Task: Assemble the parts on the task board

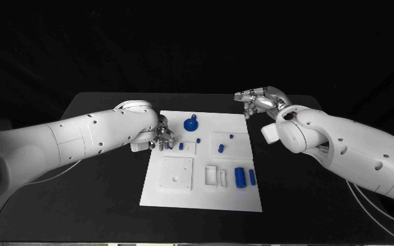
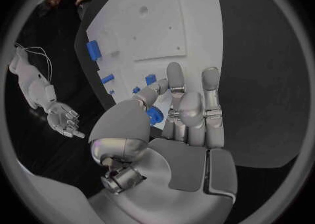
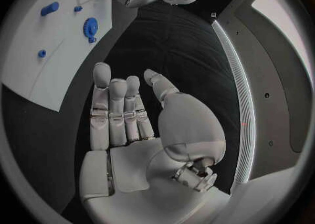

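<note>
The white task board lies in the middle of the black table. My left hand hovers over the board's left edge and pinches a small blue part between thumb and fingers. My right hand hangs off the board's far right corner with its fingers close together and partly curled, holding nothing; its bare palm faces the wrist camera. On the board lie a blue gear with a knob, small blue pegs, and two blue cylinders.
A raised white square plate and two small white brackets stand on the board's near half. Bare black table lies to both sides of the board and in front of it.
</note>
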You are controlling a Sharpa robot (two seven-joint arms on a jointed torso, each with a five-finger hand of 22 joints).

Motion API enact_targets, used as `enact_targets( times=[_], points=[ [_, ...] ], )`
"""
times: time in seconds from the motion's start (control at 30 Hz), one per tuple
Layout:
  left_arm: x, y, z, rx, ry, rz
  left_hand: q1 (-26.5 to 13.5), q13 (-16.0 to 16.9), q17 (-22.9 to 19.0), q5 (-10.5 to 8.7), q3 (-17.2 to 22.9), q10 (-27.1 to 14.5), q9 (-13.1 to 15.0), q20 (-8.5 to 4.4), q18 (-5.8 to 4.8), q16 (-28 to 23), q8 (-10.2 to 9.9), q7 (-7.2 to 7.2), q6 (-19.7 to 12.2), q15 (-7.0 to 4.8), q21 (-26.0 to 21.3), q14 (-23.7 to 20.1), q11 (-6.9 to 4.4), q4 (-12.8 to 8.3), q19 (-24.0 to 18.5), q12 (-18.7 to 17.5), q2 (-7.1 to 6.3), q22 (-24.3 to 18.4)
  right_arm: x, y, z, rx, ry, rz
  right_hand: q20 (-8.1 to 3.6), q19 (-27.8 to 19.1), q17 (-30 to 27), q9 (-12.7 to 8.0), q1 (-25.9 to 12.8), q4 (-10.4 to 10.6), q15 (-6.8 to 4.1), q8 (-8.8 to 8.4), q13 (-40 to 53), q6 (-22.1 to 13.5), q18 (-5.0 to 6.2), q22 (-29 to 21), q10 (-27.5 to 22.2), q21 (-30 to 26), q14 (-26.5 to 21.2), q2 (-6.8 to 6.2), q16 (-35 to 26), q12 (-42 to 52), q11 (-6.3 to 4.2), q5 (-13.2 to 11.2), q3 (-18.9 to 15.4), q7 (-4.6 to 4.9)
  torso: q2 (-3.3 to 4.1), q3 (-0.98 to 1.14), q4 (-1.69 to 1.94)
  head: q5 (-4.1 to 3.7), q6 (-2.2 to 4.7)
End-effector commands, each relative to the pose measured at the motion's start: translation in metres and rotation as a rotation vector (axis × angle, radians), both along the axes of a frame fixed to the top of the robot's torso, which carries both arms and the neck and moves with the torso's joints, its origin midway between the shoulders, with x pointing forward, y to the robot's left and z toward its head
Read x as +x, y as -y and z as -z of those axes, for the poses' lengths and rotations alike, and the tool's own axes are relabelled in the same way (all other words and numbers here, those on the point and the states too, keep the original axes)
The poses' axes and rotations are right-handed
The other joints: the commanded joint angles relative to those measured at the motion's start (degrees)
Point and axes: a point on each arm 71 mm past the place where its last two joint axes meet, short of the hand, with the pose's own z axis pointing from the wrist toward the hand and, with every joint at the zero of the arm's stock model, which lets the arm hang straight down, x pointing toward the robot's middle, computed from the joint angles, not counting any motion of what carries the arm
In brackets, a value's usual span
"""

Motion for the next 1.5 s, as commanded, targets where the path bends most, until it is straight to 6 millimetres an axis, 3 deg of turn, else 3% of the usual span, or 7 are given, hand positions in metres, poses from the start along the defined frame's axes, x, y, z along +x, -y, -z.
enact_targets(
  times=[0.03,0.7,0.93,1.5],
  points=[
    [-0.0064,0.0057,0.008,-0.011,-0.048,0.025,0.1,0.1,0.3,-0.26,-0.3,1.6,0.2,-0.07,-0.75,0.4,-0.3,-7.63,10.7,-0.23,-0.2,0.5,-1.48,0.2,0.3,0.4,0.85,1.0,0.0,-0.0011,-0.0007,0.003,0.009,-0.006,-0.07,0.4,0.0,0.0,-0.4,-0.1,-0.26,-0.06,0.0,0.4,0.92,0.4,-0.1,-0.2,0.0,-0.12,-0.1,-0.1,-0.36,0.1,0.7,0.15,0.01,0.01,-0.01,-0.04,-0.01],
    [-0.0075,0.008,0.0093,-0.027,-0.07,0.027,-1.8,0.5,2.7,-1.47,-0.3,1.6,1.2,0.09,-0.69,1.1,-0.8,-7.9,11.8,-0.13,-0.3,0.8,-1.55,-0.2,0.4,1.5,2.78,1.0,0.0003,-0.0017,-0.0003,0.003,0.008,-0.008,-0.14,0.3,0.1,0.0,-0.7,-0.7,-0.33,-0.06,0.0,0.5,0.93,0.7,-0.2,-0.1,0.0,-0.77,-0.2,-0.2,-0.41,1.4,3.8,0.21,0.01,0.03,0.01,-0.15,-0.23],
    [-0.0078,0.0084,0.0094,-0.031,-0.07,0.026,-2.3,0.6,3.4,-4.36,-0.9,1.6,1.6,0.14,-0.73,1.3,-0.8,-8.08,12.2,-0.12,-0.3,0.9,-1.61,1.1,0.5,1.9,3.74,1.0,0.0003,-0.0022,-0.0003,0.004,0.008,-0.009,-0.14,0.3,0.1,0.0,-0.8,-0.7,-0.33,-0.04,0.0,0.5,0.94,0.7,-0.2,0.0,0.0,-0.96,-0.2,-0.3,-0.4,1.8,4.5,0.23,0.01,0.02,-0.02,-0.15,-0.28],
    [-0.0054,0.0055,0.0091,-0.031,-0.056,0.007,-1.4,0.6,3.6,-5.13,-1.0,1.6,2.4,0.2,-0.62,1.0,-1.0,-8.04,12.1,-0.1,-0.3,0.9,-1.6,2.1,0.6,2.0,3.84,1.0,0.0001,-0.0026,-0.0005,0.004,0.008,-0.009,-0.18,0.2,0.1,0.0,-0.9,-0.9,-0.36,-0.06,0.0,0.4,0.95,0.8,-0.3,0.1,-0.1,-1.32,-0.2,-0.4,-0.43,2.9,5.6,0.27,0.01,-0.03,-0.02,-0.14,-0.19]
  ],
)
